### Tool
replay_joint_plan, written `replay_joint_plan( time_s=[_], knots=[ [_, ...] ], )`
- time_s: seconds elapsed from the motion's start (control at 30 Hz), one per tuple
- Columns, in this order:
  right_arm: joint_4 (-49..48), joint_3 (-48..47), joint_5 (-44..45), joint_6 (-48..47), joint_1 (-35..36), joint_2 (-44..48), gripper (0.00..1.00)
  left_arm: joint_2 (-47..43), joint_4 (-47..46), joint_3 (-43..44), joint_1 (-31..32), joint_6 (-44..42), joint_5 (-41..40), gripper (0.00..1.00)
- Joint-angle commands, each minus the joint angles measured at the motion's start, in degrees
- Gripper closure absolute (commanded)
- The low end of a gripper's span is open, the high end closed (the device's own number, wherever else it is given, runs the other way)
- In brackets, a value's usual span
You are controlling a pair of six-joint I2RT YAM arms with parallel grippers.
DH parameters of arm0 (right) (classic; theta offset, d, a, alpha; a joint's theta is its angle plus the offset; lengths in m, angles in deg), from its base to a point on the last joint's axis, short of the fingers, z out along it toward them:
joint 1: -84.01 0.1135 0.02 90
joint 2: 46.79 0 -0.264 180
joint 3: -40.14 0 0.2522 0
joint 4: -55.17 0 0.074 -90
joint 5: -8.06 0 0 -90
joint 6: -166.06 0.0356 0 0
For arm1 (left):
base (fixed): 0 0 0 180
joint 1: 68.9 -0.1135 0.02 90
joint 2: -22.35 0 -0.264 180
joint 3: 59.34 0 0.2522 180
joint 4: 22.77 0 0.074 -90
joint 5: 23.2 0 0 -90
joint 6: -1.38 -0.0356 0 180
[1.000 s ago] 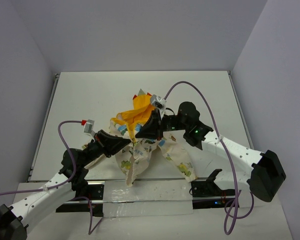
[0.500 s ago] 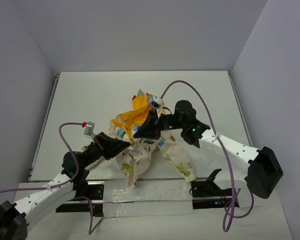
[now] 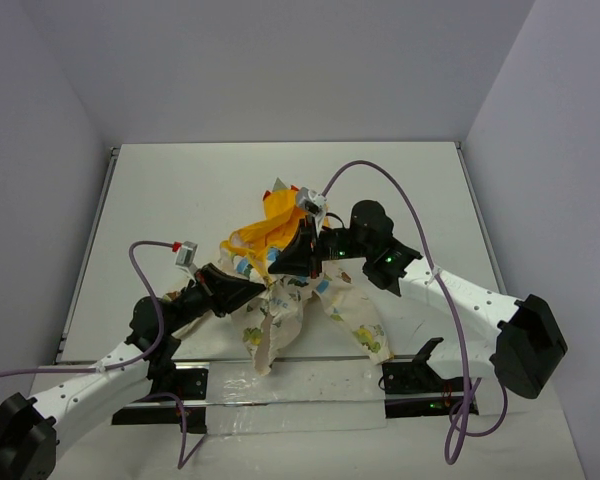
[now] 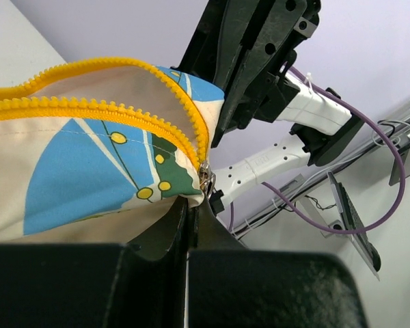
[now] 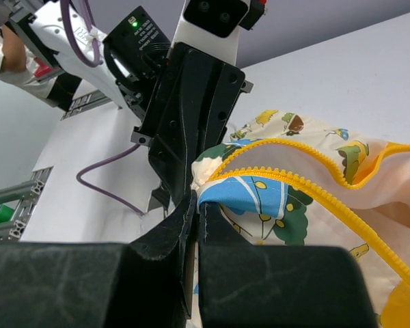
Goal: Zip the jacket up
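Jacket (image 3: 278, 325), top view: bunched at the lower middle of the frame on the white table (image 3: 180, 190). The cream printed panels trail toward the bottom edge and the yellow-orange lining (image 3: 270, 228) is heaped above them.
Grippers, top view: the left gripper (image 3: 258, 290) and right gripper (image 3: 283, 268) meet nose to nose over the fabric near frame centre. Their finger gaps are too small to judge here.
Left wrist view: its fingers are pressed together at bottom centre, pinching the jacket's corner just under the metal slider (image 4: 205, 176). Two rows of yellow zipper teeth (image 4: 89, 109) come in from the left edge, parted, and join at the slider. The other arm fills the upper middle.
Right wrist view: its fingers are also pressed together at lower centre, clamped on the hem where the two rows of teeth converge. The opposing arm stands close behind, upper left.
Progress: the teeth look unjoined above the slider, so the zip seems barely begun.
Risk, slip: both pinches sit on thin hem, and a hard pull could tear the cloth free.
Risk, jam: slack lining beside the teeth could feed into the slider.
Risk, contact: the grippers are nearly touching, so a small misjudged move could knock them together.
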Motion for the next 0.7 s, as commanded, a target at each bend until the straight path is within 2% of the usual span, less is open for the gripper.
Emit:
replay_joint_plan(
  time_s=[0.0,0.23,0.33,0.4,0.5,0.6,0.67],
  knots=[
    [-10.0,-1.3,10.5,-0.3,-2.5,3.2,1.0,2.4,7.4,-0.8,0.7,0.5,9.1,1.0],
    [-5.7,2.8,17.2,-2.6,-2.6,3.7,1.0,0.7,10.8,0.6,0.7,1.5,10.0,1.0],
    [-0.3,2.9,18.0,-5.1,-2.5,4.3,0.84,-1.2,16.3,1.1,0.7,3.3,9.8,1.0],
    [5.1,2.5,18.9,-7.7,-2.5,5.8,0.78,-2.3,21.8,1.5,0.7,4.8,8.5,1.0],
    [11.9,1.9,20.9,-12.2,-2.5,9.1,0.73,-4.1,23.9,0.5,0.8,8.3,7.3,1.0],
    [23.5,0.6,24.4,-18.1,-1.6,12.8,0.68,-7.1,26.3,-1.0,0.7,11.6,6.5,1.0],
    [28.0,0.7,29.9,-23.6,1.7,15.6,0.66,-9.2,30.8,-0.4,0.7,11.8,5.4,1.0]
  ],
)
